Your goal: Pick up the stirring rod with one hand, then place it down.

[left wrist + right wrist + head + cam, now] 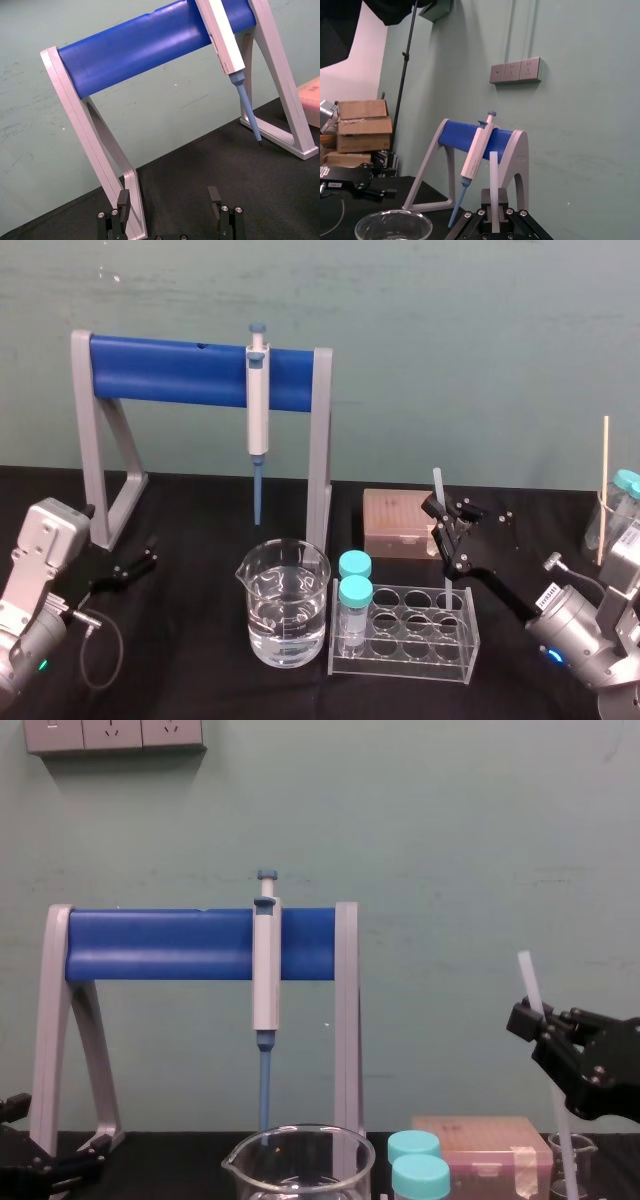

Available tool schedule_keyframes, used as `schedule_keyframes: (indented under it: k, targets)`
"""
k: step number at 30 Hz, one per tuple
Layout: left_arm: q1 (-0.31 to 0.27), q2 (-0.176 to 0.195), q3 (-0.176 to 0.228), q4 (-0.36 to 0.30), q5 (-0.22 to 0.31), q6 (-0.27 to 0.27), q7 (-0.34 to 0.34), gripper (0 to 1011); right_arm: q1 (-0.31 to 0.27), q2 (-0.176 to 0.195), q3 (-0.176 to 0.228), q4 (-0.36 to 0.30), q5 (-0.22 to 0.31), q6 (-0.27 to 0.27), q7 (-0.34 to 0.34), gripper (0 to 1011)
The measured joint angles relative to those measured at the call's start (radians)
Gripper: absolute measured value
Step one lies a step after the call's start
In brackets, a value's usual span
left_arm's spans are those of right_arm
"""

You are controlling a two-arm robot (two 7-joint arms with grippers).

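My right arm reaches in from the lower right of the surface (190, 640), forearm angled up and toward the middle. My right gripper (443, 527) is raised above the far right end of the tube rack (420, 625). It is closed on the stirring rod (437, 483), pinching it partway along its length, so a stretch stands out above the fingers and more hangs below. From the chest view the rod leans a little, its top tipped toward my left. I cannot tell where its lower end sits.

My left arm rests low at the left edge. My left gripper (140, 562) is spread wide with nothing in it, just off the surface, and one finger is close beside the foot of the pipette stand (170, 370).

Around the rod the room is tight. The tan box (395, 523) lies just behind my right gripper, the rack with its two capped tubes is directly below, and the beaker (285, 610) of water stands beside the rack on my left. Farther right, a thin wooden stick (604, 490) stands upright near the edge. The pipette (258, 410) hangs from the stand's blue bar, well apart from the rod. Bare surface lies between the beaker and my left gripper.
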Motion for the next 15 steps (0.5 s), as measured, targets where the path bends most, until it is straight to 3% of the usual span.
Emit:
schedule_keyframes:
  k: [15]
  targets:
    - [0.000,0.000,0.000,0.000,0.000,0.000,0.000,1000,0.032,0.001,-0.021,0.070,0.027,0.018,0.044,70]
